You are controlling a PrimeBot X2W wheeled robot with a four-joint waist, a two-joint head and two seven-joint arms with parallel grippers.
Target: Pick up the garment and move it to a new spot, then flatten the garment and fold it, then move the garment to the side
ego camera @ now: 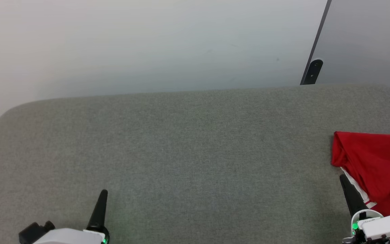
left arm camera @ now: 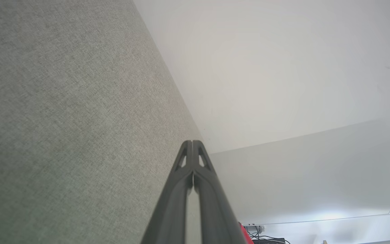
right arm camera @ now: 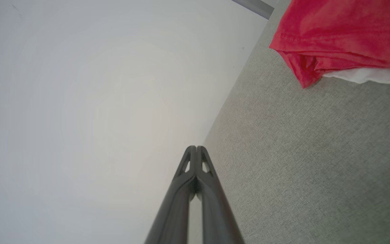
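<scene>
At right edge of frame, on grey worktop (ego camera: pixel 181 142): garment (ego camera: pixel 374 166), lying in loose red layers over white trim. Lower left, left gripper (ego camera: pixel 103 193); lower right, right gripper (ego camera: pixel 343 178), near the cloth; both pinched closed, empty. Fits either a set-aside bundle or one awaiting pickup; best kept from snagging loose layers.

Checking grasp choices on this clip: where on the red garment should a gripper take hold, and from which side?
Probably the bunched red corner of the garment, where folded layers stack thick at its edge. Come from its left, over the bare grey surface, with the right gripper, which lies nearest and is shut, so open it first.
</scene>
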